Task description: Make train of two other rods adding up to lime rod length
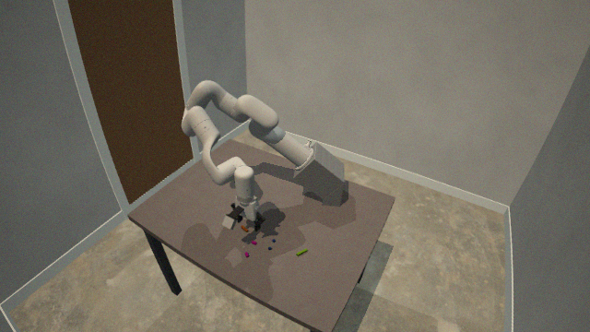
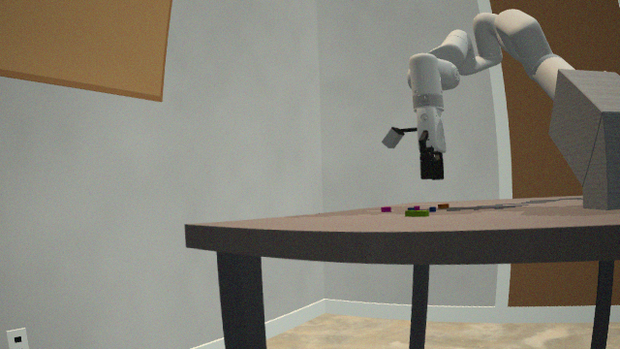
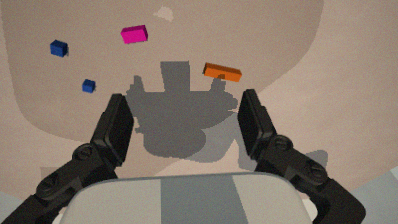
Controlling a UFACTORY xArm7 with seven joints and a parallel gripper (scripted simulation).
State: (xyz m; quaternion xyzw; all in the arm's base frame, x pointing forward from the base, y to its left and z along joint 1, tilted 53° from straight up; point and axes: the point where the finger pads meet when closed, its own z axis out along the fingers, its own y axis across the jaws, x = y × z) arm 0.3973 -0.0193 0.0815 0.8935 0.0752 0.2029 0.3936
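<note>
Lime, slim, box-shaped rod [image 1: 301, 252] [image 2: 417, 213]: in the top view, lay flat on the brown table [image 1: 323, 277] [image 2: 310, 247], well apart from the orange, box-shaped rod [image 1: 244, 229] [image 2: 443, 206] [image 3: 222, 72]. Judged the fit partner for one small blue block-like rod, four and one making five. Between them in that view, two short magenta rods, one nearer [image 1: 253, 243] [image 2: 417, 207] [image 3: 134, 34] and one farther [image 1: 247, 254] [image 2: 386, 209], best left alone.

In the exterior view, hung high above the table with black fingers, nothing pinched: the gripper [image 1: 248, 221] [image 2: 432, 178] [image 3: 185, 105]. Called for centring over the orange rod before a straight descent.

In the wrist view, stood wide apart, with the orange rod ahead of the right-hand finger and roughly along the closing line. Seemed wise to turn about a quarter, pinch the long sides at mid-length, and so keep both ends free for butting. Near the left edge, two blue rods, one closer [image 1: 274, 241] [image 2: 432, 209] [image 3: 88, 86] and one beyond [image 1: 270, 248] [image 2: 411, 208] [image 3: 59, 48]. Risked skewing or tipping with an off-centre grip.
</note>
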